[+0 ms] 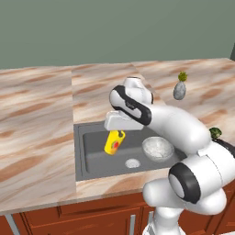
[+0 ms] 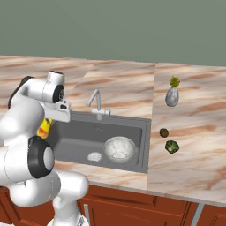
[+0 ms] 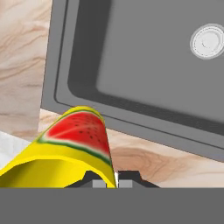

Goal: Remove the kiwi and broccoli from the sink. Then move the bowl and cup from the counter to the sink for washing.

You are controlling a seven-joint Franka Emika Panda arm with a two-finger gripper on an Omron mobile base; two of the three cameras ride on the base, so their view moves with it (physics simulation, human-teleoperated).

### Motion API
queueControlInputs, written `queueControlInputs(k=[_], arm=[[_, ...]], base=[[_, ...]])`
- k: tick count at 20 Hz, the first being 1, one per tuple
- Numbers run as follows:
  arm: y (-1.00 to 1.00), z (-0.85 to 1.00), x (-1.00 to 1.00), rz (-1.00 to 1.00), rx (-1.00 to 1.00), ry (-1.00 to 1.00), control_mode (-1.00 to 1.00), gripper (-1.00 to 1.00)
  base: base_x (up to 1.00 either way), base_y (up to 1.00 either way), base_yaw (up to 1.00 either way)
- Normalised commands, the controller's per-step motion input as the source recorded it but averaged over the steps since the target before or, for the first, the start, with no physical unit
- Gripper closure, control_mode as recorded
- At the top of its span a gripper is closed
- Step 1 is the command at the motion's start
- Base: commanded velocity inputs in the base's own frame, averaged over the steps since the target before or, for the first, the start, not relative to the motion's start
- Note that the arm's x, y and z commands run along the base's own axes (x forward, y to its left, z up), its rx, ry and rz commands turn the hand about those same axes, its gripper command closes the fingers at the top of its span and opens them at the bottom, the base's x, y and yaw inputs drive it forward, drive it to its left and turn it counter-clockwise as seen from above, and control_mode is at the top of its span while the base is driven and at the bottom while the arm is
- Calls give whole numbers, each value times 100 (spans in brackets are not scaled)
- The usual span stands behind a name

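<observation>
— Where was the cup (image 1: 114, 142) at that moment?

— Hanging in the air over the left part of the sink (image 1: 92, 158), held by the hand (image 3: 116, 178). In the hand view its yellow wall with the watermelon mark ran up from between the finger tips, which were pinched narrow on the rim.

— Which way did its long axis run?

— Tilted, not upright. In the left base view the top sat under the hand and the body slanted down and leftward toward the basin floor. So the cup lay directly below the hand, with the sink bottom beneath it.

— And what lay under it?

— Bare basin floor, I judged. The drain (image 1: 132, 163) was off to the right, and the bowl (image 1: 157, 148) already sat in the right part of the sink, well apart from the cup.

— The fruit and vegetable?

— Both out on the table (image 2: 190, 145) right of the sink: the kiwi (image 2: 163, 132) and, just nearer the front edge, the broccoli (image 2: 171, 146). A grey vase (image 2: 172, 96) stood farther back.

— So what remained?

— By my reading, only lowering and letting go. The slant meant the cup would likely tip onto its side when freed.
</observation>
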Motion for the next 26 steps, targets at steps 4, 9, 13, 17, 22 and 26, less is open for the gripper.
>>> queueControlInputs(k=[4, 9, 13, 17, 22, 26], arm=[[-4, -10, 25, -1, -11, -9, -100, 100], [-2, -14, 22, -2, -8, -12, -100, 100], [-5, -20, 21, -2, -6, -9, -100, 100], [-9, -24, 18, -2, -5, -4, -100, 100], [-9, -26, 18, -2, -2, -2, -100, 100], [-8, -20, 17, -1, 0, 0, -100, 100]], base=[[0, 0, 0], [0, 0, 0], [0, 0, 0], [0, 0, 0], [0, 0, 0], [0, 0, 0]])
